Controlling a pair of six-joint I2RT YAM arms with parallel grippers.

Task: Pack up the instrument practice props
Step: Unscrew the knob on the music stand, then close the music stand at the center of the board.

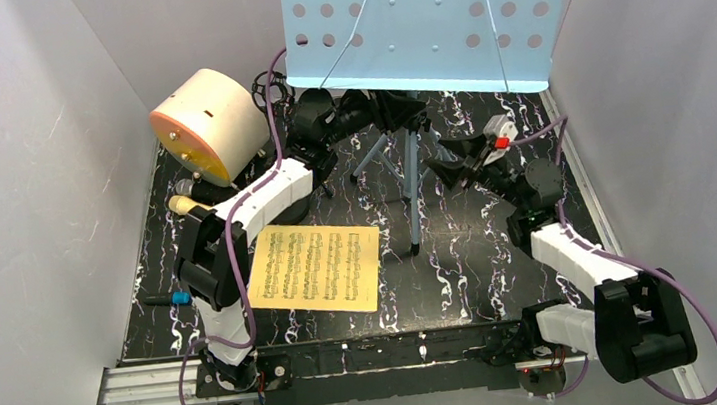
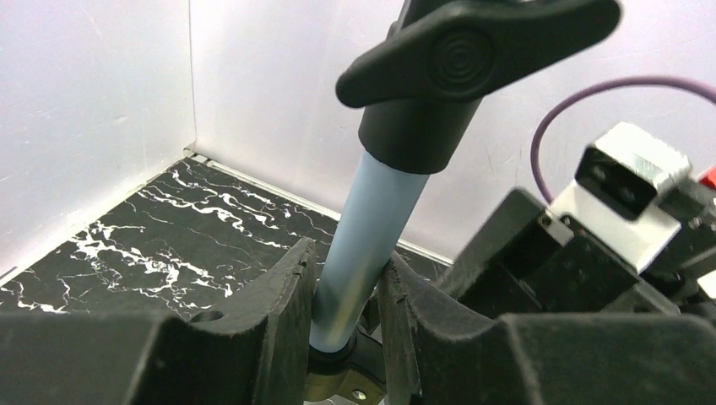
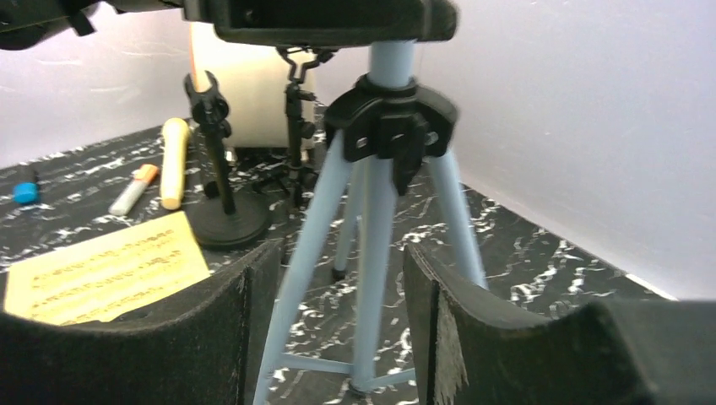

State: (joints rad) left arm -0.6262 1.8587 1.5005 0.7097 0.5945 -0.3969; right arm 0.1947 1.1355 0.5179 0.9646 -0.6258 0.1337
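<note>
The blue perforated music rack point(image 1: 426, 24) stands upright at the back on its pale blue tripod legs point(image 1: 412, 172). My left gripper point(image 1: 395, 108) is shut on the rack's blue pole point(image 2: 363, 245), just under a black knob point(image 2: 473, 51). My right gripper point(image 3: 342, 270) is open beside the tripod. One blue leg point(image 3: 371, 253) shows between its fingers, untouched. A yellow score sheet point(image 1: 314, 267) lies flat in front. A cream microphone point(image 3: 175, 160), a round-base mic pole point(image 3: 221, 169) and a black tripod pole point(image 3: 295, 126) sit at the back left.
The big cream cylinder with an orange face point(image 1: 209, 126) stands in the back left corner. A small white and orange stick point(image 3: 133, 190) and a blue-tipped item point(image 1: 181, 298) lie near the left wall. White walls close in on three sides.
</note>
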